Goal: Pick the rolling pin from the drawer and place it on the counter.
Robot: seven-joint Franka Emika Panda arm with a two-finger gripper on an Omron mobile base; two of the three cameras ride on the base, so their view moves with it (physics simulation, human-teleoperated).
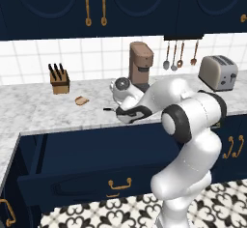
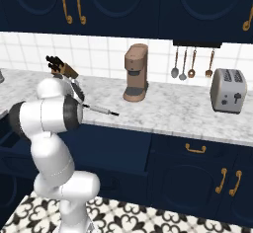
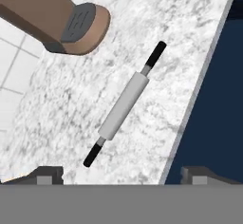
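From the left base view, the drawer (image 1: 96, 169) stands pulled out, its navy inside too dark to read; most of my gripper (image 1: 129, 112) is in view above the counter (image 1: 38, 106).

Right base view: the rolling pin (image 2: 101, 110) lies on the speckled marble near its front edge.

Hand view: my fingertips (image 3: 45, 174) are spread wide, holding nothing, above the slim white pin beside the brown coffee machine (image 3: 57, 19).
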